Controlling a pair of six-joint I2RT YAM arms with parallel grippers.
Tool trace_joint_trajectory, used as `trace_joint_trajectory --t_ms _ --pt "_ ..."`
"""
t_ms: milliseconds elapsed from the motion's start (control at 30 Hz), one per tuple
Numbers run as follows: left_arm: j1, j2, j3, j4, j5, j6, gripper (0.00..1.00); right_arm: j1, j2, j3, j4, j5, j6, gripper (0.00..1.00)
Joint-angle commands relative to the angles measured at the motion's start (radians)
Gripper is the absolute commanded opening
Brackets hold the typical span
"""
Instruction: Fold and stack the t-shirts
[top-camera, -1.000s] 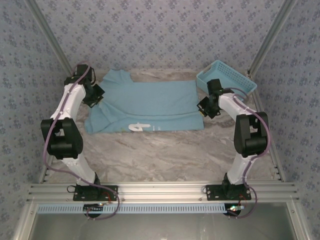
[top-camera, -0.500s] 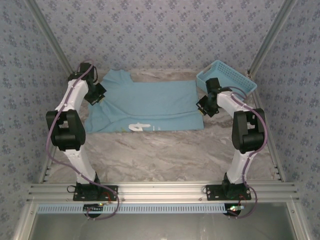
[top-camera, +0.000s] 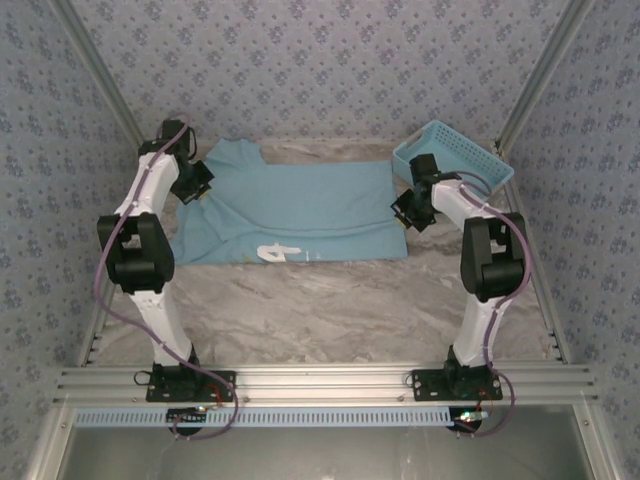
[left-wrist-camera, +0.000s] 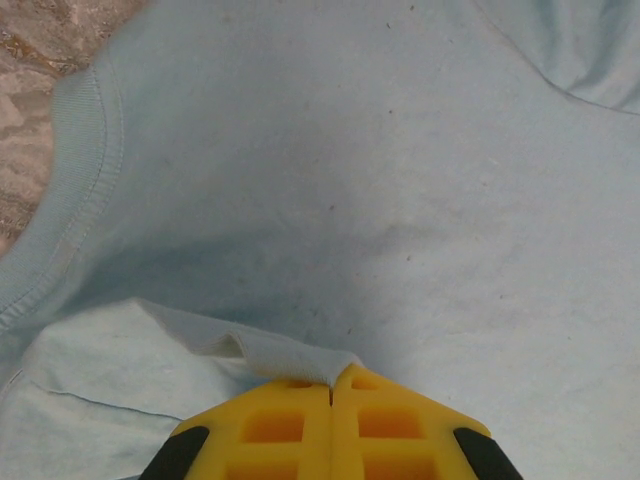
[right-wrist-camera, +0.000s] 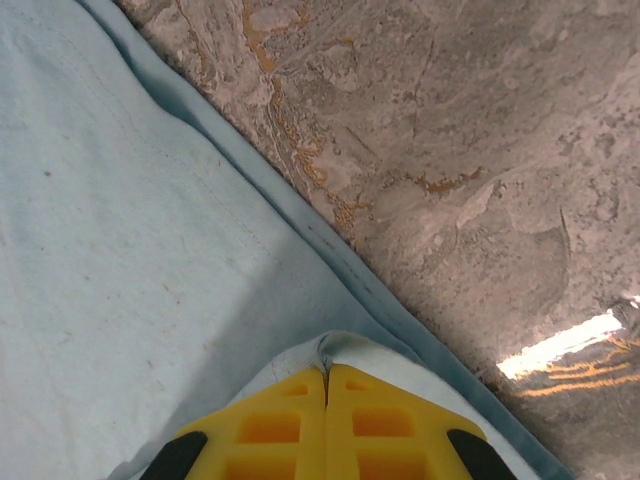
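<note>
**Item 1: t-shirt** (top-camera: 295, 215). Light blue, short-sleeved, one piece. It lies partly folded across the far half of the table (top-camera: 320, 300), lengthwise from left to right, with a sleeve pointing to the far left. A white print (top-camera: 280, 252) shows along its near edge. The ribbed collar (left-wrist-camera: 90, 150) appears in the left wrist view, curving over bare table at the upper left.

**Item 2: left claw** (top-camera: 190, 185). It sits at the shirt's left end, low over the cloth. Its yellow fingers (left-wrist-camera: 280, 430) are pressed together, and a small raised fold of blue fabric is caught at their tips. The cloth beyond lies smooth, with a faint shadow.

**Item 3: right claw** (top-camera: 408, 210). It sits at the shirt's right end, just beside the hem. The right wrist view shows its yellow fingers (right-wrist-camera: 380, 425) pressed together, pinching the edge of the shirt, which wraps over the tips. The hem runs diagonally past them, with bare table on the far side.

**Item 4: basket** (top-camera: 455, 160). Light blue plastic lattice, rectangular. It stands at the far right corner of the table, near the right claw and apart from the shirt.

**Item 5: table.** Grey marbled surface with tan veins; the near half is bare.
</note>
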Motion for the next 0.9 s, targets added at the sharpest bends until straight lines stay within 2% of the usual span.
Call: trace_joint_trajectory --t_ms 0,400,433,467,500,533,600,667,733,867 --pt "0.007 0.028 0.042 -0.006 -0.003 0.028 0.0 -0.004 0.026 0.042 -0.033 0.035 -0.011 0.0" --pt "0.008 0.093 0.12 0.014 0.019 0.075 0.0 -0.001 0.07 0.08 -0.033 0.041 -0.022 0.0" --pt "0.008 0.095 0.12 0.012 0.019 0.084 0.05 -0.003 0.073 0.082 -0.032 0.031 -0.021 0.0" --pt "0.006 0.092 0.115 0.007 0.01 0.097 0.19 -0.003 0.074 0.084 -0.03 0.018 -0.027 0.05" --pt "0.006 0.084 0.11 -0.005 -0.011 0.111 0.38 -0.004 0.073 0.09 -0.039 0.016 -0.047 0.19" --pt "0.006 0.07 0.103 -0.02 -0.042 0.123 0.51 -0.005 0.068 0.093 -0.048 0.02 -0.058 0.32" --pt "0.012 0.008 0.058 -0.039 -0.106 0.148 0.64 -0.005 0.035 0.088 -0.059 0.038 -0.087 0.48" --pt "0.033 -0.073 -0.013 -0.036 -0.112 0.151 0.66 -0.005 -0.014 0.073 -0.058 0.052 -0.107 0.54" --pt "0.074 -0.161 -0.118 -0.027 -0.07 0.125 0.65 -0.002 -0.068 0.044 -0.049 0.062 -0.122 0.55" --pt "0.178 -0.277 -0.368 -0.025 0.064 0.064 0.57 0.037 -0.147 -0.041 0.009 -0.003 -0.161 0.46"
